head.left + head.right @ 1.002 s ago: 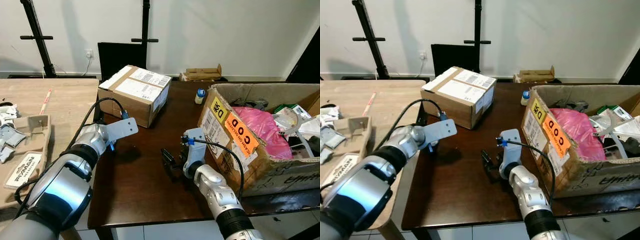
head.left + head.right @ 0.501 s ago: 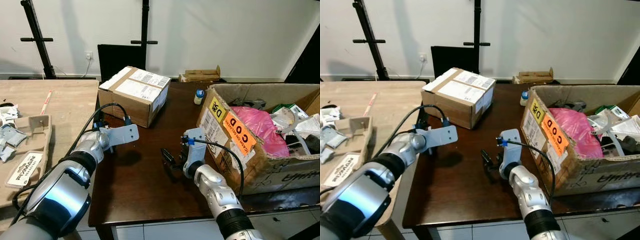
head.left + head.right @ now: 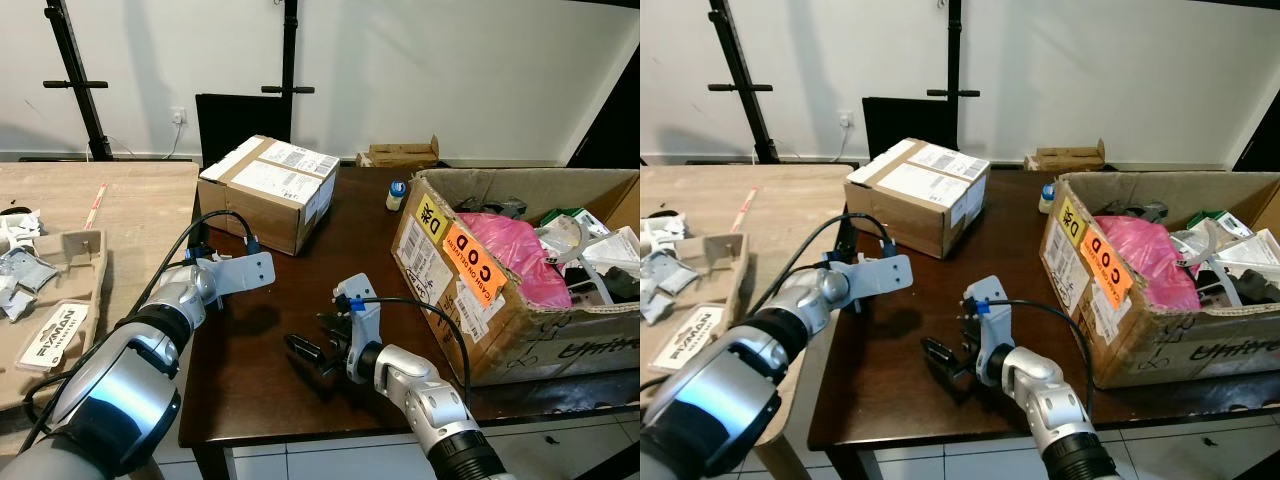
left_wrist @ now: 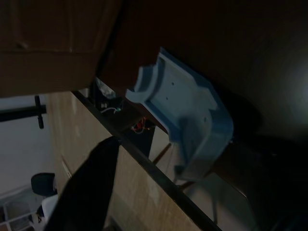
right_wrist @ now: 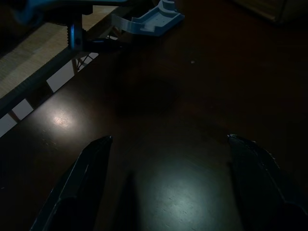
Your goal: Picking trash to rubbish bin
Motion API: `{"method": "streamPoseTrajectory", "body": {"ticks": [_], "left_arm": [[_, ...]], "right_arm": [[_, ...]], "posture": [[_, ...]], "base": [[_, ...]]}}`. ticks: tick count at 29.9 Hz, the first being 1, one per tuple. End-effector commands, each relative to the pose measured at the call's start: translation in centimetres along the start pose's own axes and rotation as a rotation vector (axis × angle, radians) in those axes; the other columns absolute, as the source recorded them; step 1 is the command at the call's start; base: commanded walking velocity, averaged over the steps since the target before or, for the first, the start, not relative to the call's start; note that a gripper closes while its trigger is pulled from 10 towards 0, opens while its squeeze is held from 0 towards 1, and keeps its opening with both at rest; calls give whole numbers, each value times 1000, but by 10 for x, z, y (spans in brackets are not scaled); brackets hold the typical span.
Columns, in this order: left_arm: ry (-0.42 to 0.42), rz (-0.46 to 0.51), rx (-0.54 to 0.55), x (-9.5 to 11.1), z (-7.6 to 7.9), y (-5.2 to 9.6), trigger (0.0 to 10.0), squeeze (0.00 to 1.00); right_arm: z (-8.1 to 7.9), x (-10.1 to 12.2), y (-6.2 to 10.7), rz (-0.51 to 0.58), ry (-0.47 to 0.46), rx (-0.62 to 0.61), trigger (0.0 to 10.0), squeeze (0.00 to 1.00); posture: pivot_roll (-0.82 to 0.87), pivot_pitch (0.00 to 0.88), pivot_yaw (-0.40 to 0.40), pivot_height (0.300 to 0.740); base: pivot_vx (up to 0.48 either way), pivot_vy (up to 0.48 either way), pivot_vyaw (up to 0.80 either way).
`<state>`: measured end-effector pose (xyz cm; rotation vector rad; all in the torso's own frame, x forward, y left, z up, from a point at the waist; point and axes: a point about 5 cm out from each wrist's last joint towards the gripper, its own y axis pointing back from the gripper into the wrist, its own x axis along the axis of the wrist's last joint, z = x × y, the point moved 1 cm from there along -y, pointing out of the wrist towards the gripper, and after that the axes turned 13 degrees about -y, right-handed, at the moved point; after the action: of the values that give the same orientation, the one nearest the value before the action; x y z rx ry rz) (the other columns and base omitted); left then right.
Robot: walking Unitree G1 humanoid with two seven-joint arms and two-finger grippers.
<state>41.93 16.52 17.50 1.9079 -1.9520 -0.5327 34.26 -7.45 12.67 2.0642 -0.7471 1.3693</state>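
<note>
My right gripper (image 3: 305,352) hovers low over the dark table (image 3: 300,250), near its front middle, pointing left. Its fingers (image 5: 82,187) stand open with nothing but bare tabletop between them. My left gripper (image 3: 197,258) reaches to the dark table's left edge. One black finger (image 4: 91,192) shows there beside a pale blue-white plastic plate (image 4: 183,120), and I cannot tell whether that plate is held. A large open cardboard box (image 3: 440,240), with a pink bag (image 3: 510,250) and mixed rubbish inside, stands on the right. A small blue-capped bottle (image 3: 398,193) stands behind it.
A closed taped parcel (image 3: 265,190) sits at the back of the dark table, with a flat cardboard box (image 3: 400,152) behind it. The wooden table (image 3: 130,210) on the left carries a cardboard tray (image 3: 60,260) and paper scraps. A narrow gap separates the tables.
My right gripper has swung from beside the big box toward the table's front middle, lower and further left. The left arm's plate has levelled and barely moved since.
</note>
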Motion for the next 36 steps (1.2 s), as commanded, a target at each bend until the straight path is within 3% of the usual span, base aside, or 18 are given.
{"method": "streamPoseTrajectory", "body": {"ticks": [1, 2, 24, 25, 26, 27, 28, 29, 30, 31, 32, 34, 35, 36], "left_arm": [[17, -26, -38, -10, 12, -2, 3490, 0], [27, -23, -33, -9, 11, -2, 0, 0], [105, 24, 115, -5, -13, 3, 0, 0], [178, 38, 167, -7, -24, 6, 0, 0], [178, 38, 167, -7, -24, 6, 0, 0], [231, 49, 205, -8, -32, 9, 0, 0], [327, 82, 262, -10, -42, 13, 0, 0], [502, 150, 335, -10, -53, 17, 0, 0], [502, 150, 335, -10, -53, 17, 0, 0], [820, 239, 503, -17, -67, 26, 0, 0], [820, 239, 503, -17, -67, 26, 0, 0], [1110, 248, 575, -28, -61, 27, 0, 0], [1110, 248, 575, -28, -61, 27, 0, 0], [1186, 245, 581, -31, -57, 26, 0, 0]], "right_arm": [[1, -4, 2, -16, -6, -6, 10000, 0], [2, -3, 2, -16, -6, -8, 10000, 0], [3, -2, 5, -22, -3, -12, 10000, 0], [3, -1, 5, -20, -3, -13, 10000, 0], [3, -1, 5, -20, -3, -13, 10000, 0], [3, -1, 6, -20, -4, -14, 10000, 0], [3, -1, 6, -16, -5, -16, 10000, 0], [4, 0, 7, -7, -11, -21, 10000, 0], [4, 0, 7, -7, -11, -21, 10000, 0], [5, 3, 7, 21, -18, -36, 10000, 0], [5, 3, 7, 21, -18, -36, 10000, 0], [6, 6, 7, 46, -29, -47, 10000, 0], [6, 6, 7, 46, -29, -47, 10000, 0], [6, 6, 7, 51, -30, -49, 10000, 0]], "posture": [[28, 148, -46, 740], [27, 148, -46, 740], [27, 148, -45, 740], [25, 149, -43, 740], [25, 149, -43, 740], [25, 149, -43, 740], [25, 149, -43, 740], [27, 147, -45, 740], [27, 147, -45, 740], [34, 147, -48, 740], [34, 147, -48, 740], [38, 149, -50, 740], [38, 149, -50, 740], [38, 149, -50, 740]], "base": [[0, 0, 0], [0, 0, 0], [0, 0, 0], [0, 0, 0], [0, 0, 0], [0, 0, 0], [0, 0, 0], [0, 0, 0], [0, 0, 0], [0, 0, 0], [0, 0, 0], [0, 0, 0], [0, 0, 0], [0, 0, 0]]}}
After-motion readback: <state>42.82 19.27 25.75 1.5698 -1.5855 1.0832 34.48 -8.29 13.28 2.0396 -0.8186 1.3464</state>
